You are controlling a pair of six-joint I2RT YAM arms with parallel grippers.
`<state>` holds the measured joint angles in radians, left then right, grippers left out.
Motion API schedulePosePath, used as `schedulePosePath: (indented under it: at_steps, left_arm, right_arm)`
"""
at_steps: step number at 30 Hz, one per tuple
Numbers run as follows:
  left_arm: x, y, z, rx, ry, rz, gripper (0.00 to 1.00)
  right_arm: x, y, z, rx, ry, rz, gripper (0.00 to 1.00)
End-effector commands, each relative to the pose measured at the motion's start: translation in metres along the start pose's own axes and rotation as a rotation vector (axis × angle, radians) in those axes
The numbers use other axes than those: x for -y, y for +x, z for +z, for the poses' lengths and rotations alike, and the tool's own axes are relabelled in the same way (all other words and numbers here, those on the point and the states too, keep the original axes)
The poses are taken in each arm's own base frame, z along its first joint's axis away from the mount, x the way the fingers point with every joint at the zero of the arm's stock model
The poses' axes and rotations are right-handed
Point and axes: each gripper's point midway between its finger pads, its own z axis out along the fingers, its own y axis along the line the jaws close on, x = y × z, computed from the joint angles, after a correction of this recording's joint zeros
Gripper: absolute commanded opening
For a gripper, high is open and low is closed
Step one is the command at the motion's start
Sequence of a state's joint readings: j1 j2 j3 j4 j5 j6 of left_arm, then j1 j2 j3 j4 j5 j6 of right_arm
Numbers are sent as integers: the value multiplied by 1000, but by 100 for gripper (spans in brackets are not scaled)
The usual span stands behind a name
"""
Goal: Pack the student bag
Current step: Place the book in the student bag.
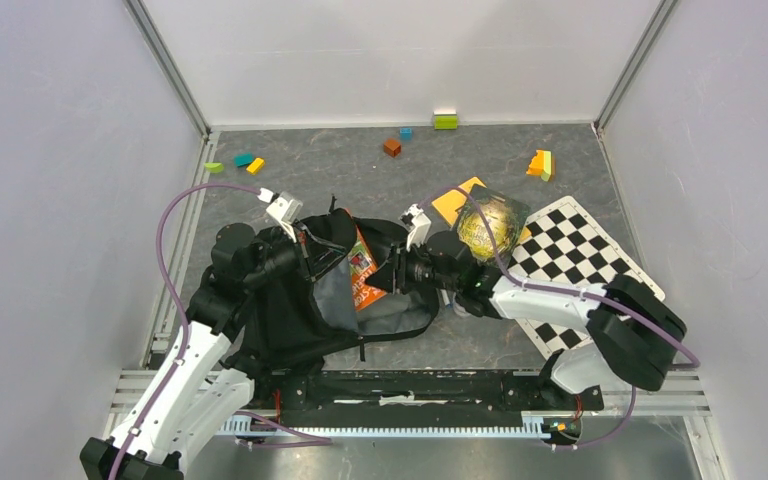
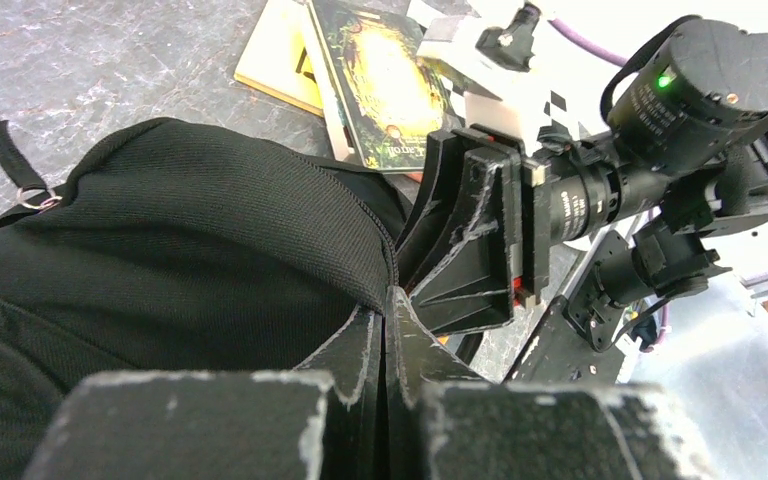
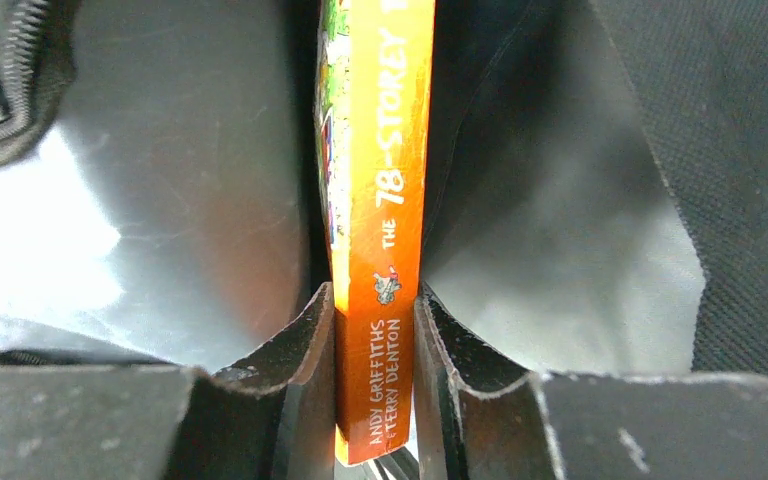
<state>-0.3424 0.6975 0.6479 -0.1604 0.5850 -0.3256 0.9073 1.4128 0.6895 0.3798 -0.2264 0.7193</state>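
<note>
The student bag (image 1: 280, 310) is a black backpack lying open in front of the left arm, grey lining (image 1: 335, 295) showing. My left gripper (image 1: 295, 238) is shut on the fabric rim of the bag (image 2: 180, 230), pinching it at the fingertips and holding the mouth up. My right gripper (image 1: 388, 275) is shut on an orange book (image 1: 363, 268) and holds it inside the bag's mouth. In the right wrist view the book's spine (image 3: 380, 200) stands upright between my fingers, with grey lining (image 3: 200, 180) on both sides. The right gripper also shows in the left wrist view (image 2: 470, 240).
A green-and-gold book (image 1: 485, 225) lies on a yellow book (image 1: 453, 202) right of the bag, both next to a checkered board (image 1: 570, 260). Small coloured blocks (image 1: 392, 147) are scattered along the back. A bag strap (image 2: 5, 150) lies on the table.
</note>
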Motion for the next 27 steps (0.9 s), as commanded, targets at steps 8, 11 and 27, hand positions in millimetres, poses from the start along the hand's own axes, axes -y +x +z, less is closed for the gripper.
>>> schedulePosePath:
  at_steps: [8,11,27]
  left_arm:
    - [13,-22,-2,74,48,34,2]
    - [14,-21,-1,68,56,26,2]
    - [17,-22,-3,78,67,27,2]
  right_arm:
    - [34,13,46,47,80,8,0]
    - [21,5,45,67,40,18,0]
    - [-14,20,94,-27,9,-113,0]
